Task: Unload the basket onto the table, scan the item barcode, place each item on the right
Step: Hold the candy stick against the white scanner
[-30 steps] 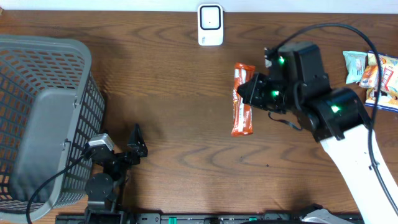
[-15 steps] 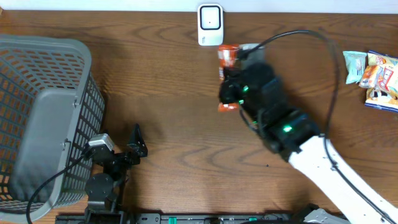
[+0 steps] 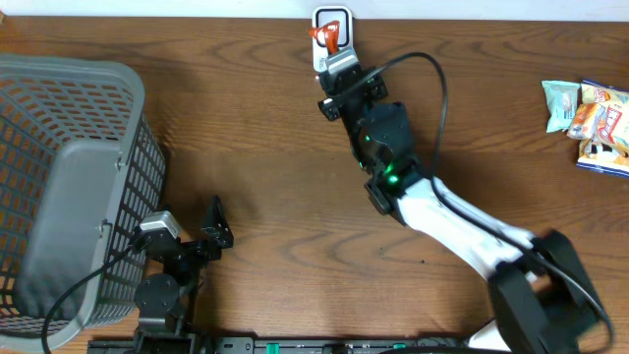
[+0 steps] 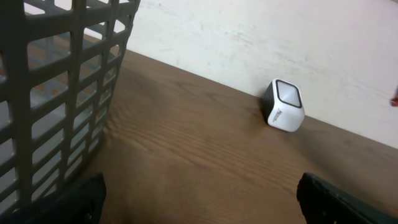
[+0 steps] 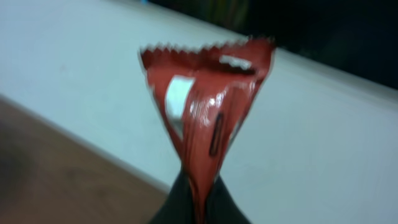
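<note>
Overhead: the right arm reaches across the table [image 3: 275,147] to its far edge, where the right gripper [image 3: 332,51], clamped shut, holds a red snack packet [image 3: 325,34] directly above the white scanner [image 3: 340,16]. Only a short stretch of the packet shows, seen nearly end-on. The scanner sits hard against the far rim. A grey basket [image 3: 69,167] fills the left edge, and loose snack bags [image 3: 588,116] lie near the right edge, well apart from the arm. Bare wood lies open between the basket and the arm. The left gripper [image 3: 218,226] rests near the front edge beside the basket, jaws spread wide and holding nothing.

Left wrist: the basket wall rises at left. The scanner stands upright where the wood meets the pale wall, with open tabletop before it.

Right wrist: the packet is pinched near its middle between the dark fingers [image 5: 177,202]. Its long axis runs upright across them, with the serrated seal at the top. The picture is blurred, and no barcode can be made out.
</note>
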Robot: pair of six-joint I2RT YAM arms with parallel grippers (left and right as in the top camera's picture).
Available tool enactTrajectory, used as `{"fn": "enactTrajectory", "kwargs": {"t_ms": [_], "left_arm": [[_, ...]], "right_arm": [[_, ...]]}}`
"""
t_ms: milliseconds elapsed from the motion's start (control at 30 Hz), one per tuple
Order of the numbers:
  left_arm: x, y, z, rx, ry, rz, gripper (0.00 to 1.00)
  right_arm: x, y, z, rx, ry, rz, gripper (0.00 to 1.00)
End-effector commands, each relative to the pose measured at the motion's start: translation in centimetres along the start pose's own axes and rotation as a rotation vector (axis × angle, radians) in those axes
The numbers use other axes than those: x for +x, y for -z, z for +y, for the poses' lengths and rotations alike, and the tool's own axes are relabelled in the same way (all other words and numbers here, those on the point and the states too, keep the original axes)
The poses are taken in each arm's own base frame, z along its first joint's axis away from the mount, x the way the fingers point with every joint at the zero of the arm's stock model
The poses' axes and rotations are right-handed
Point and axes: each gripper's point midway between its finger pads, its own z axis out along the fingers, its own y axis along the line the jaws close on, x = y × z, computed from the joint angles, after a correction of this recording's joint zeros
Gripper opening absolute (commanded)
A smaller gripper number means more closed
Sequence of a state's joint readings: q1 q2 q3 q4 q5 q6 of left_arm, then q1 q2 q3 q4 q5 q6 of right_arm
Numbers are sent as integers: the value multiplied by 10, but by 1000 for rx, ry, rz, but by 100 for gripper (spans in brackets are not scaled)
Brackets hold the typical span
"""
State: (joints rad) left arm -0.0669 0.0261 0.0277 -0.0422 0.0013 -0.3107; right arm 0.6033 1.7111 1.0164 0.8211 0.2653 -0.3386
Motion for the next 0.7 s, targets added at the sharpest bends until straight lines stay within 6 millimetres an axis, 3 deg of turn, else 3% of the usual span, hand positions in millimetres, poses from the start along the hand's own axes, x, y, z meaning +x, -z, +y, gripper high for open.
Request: {"fn": "enactTrajectory", "kwargs": {"t_ms": [0,133,433,667], "left_arm": [[16,-2,9,-33,-1,43,98],[16,-2,9,-32,-1,43,98],[16,-2,9,-33,-1,43,98],[16,-2,9,-32,-1,43,98]], "right_arm": [[13,-25,-12,75,202,-28,1],[29,-60,-12,97,343,-14,1],[36,-146,-25,224,474,-67,1],[81,-182,-19,232,482,-12,1]]}}
